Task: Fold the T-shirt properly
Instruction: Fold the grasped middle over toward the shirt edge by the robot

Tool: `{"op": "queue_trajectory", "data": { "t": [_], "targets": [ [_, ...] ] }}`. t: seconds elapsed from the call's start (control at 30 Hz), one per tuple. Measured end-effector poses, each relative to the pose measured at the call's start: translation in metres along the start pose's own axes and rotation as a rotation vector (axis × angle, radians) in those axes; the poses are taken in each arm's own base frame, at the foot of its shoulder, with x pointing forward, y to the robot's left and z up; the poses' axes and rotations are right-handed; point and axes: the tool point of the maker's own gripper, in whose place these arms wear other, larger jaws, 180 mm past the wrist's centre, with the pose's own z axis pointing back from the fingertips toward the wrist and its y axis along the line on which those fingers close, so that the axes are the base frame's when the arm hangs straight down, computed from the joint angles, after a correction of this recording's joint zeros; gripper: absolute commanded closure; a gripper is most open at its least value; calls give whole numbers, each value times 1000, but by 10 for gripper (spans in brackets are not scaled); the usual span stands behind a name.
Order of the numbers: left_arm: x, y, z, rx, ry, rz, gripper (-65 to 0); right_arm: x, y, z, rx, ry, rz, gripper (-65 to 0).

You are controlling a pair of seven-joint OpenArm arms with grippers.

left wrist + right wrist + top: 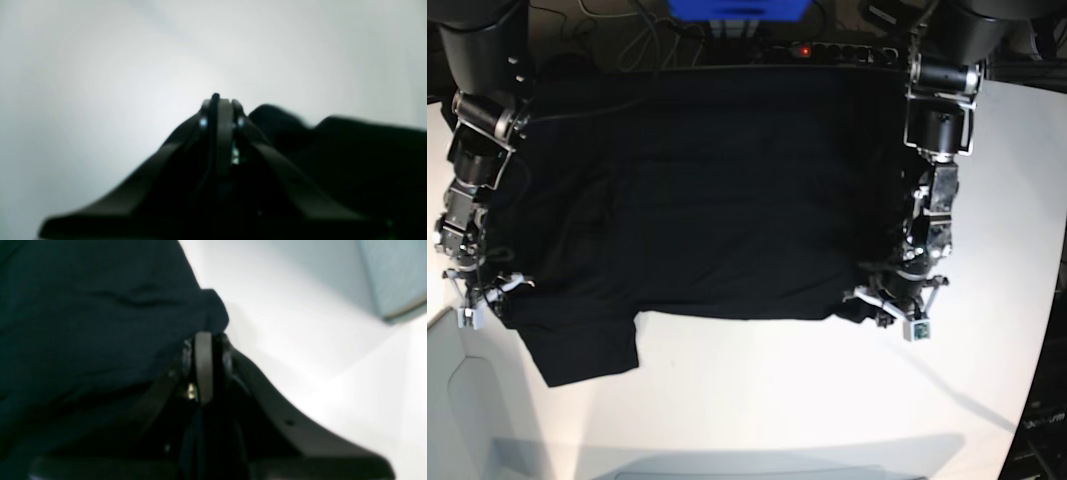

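The black T-shirt point(707, 200) lies spread flat on the white table point(777, 400), with one sleeve point(587, 350) sticking out at the near left. My left gripper point(879, 298) is at the cloth's near right corner. In the left wrist view its jaws point(218, 100) are shut with a thin dark strip of cloth between them, and more T-shirt point(350, 160) is bunched to the right. My right gripper point(499, 295) is at the shirt's left edge. The right wrist view shows it point(204, 336) shut on a fold of the T-shirt point(83, 323).
A blue box point(737, 8) and a power strip with a red light point(827, 48) stand behind the shirt, with cables around them. A pale grey panel point(457, 400) borders the table's near left; the right wrist view shows it too point(397, 276).
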Motion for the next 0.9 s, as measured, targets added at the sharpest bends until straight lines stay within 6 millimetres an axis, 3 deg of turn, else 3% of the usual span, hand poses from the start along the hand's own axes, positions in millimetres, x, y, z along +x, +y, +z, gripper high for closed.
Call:
{"op": "queue_trajectory", "data": {
  "t": [0.13, 0.23, 0.37, 0.53, 0.67, 0.9],
  "targets": [
    [14, 11, 16, 13, -6, 51, 0, 18, -9, 11, -14, -75, -21, 0],
    [19, 21, 27, 28, 3, 62, 0, 20, -16, 17, -15, -73, -26, 0],
    [30, 16, 40, 12, -38, 58, 0, 26, -15, 28, -1, -98, -14, 0],
    [16, 19, 60, 18, -42, 58, 0, 14, -3, 45, 7, -107, 27, 0],
    [18, 19, 81, -2, -82, 120, 0, 19, 1, 59, -9, -148, 61, 0],
    [1, 42, 116, 11, -90, 248, 0, 4, 4, 91, 1, -183, 58, 0]
  ]
}}
